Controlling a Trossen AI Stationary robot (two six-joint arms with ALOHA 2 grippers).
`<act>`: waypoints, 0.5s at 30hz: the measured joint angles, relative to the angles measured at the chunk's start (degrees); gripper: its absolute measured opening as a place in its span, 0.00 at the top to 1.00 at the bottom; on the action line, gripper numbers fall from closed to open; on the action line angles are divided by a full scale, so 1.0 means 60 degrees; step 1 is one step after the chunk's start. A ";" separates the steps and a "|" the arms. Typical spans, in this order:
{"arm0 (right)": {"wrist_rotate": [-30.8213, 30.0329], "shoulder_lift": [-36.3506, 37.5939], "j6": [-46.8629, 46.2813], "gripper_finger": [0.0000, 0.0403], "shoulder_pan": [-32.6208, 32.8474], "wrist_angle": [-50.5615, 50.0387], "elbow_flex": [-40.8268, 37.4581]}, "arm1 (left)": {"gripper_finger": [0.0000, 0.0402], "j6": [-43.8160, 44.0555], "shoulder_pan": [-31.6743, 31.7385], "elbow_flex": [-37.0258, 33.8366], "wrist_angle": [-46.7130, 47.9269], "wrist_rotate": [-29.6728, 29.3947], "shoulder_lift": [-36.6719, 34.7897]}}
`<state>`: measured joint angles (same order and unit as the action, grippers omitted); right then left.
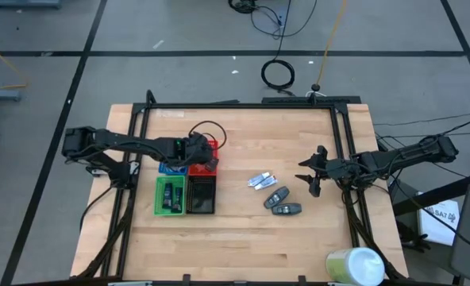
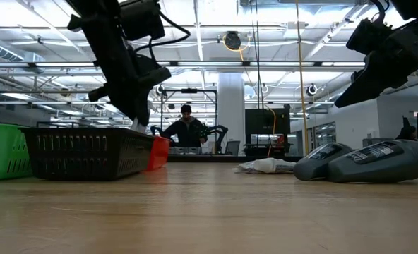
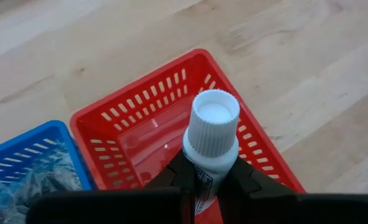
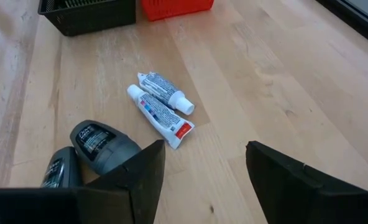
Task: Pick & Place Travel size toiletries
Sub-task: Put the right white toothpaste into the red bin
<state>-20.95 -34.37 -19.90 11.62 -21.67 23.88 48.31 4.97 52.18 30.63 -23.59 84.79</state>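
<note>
My left gripper [image 1: 197, 151] is shut on a small white tube with a ribbed cap [image 3: 214, 121], over the red tray [image 3: 134, 134]. In the low view it [image 2: 135, 118] dips behind the black tray [image 2: 89, 152]. Two white tubes [image 4: 162, 102] and two dark grey oblong packs [image 4: 100, 143] lie flat on the table, right of the trays. My right gripper [image 4: 202, 168] hovers open above the table, just right of those items [image 1: 273, 195]. My left gripper pinches the tube's body just below the cap [image 3: 204, 180] between its two fingers [image 3: 252, 183]. It comes slanting down from the table's left. The tube points cap end up, back toward the wrist, over the inside of the red tray and clear of it.
Blue tray [image 1: 171, 168], green tray [image 1: 169, 195] and black tray [image 1: 202, 194] stand packed beside the red tray [image 1: 211, 148]. A big pale green-white cylinder [image 1: 354, 266] lies at the table's near right corner. Bare wood spans the middle and near side. A person [image 2: 186, 127] sits beyond the table.
</note>
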 joint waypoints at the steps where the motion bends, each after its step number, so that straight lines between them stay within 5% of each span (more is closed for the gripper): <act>1: 0.0000 0.0000 0.0000 0.47 0.0002 0.0000 0.0000 | 0.91 -0.0003 0.0000 0.0000 -0.0004 0.0017 0.0000; 9: 0.0004 0.0004 0.0000 0.47 0.0002 0.0014 0.0000 | 0.89 -0.0517 0.0000 0.0000 -0.0222 0.0400 0.0000; 15: 0.0007 0.0000 0.0000 0.47 0.0000 0.0022 0.0000 | 0.75 -0.0450 0.0000 0.0000 -0.0222 0.0516 0.0000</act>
<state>-20.91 -34.37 -19.90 11.62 -21.54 23.88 45.61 4.97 52.18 29.30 -20.49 84.79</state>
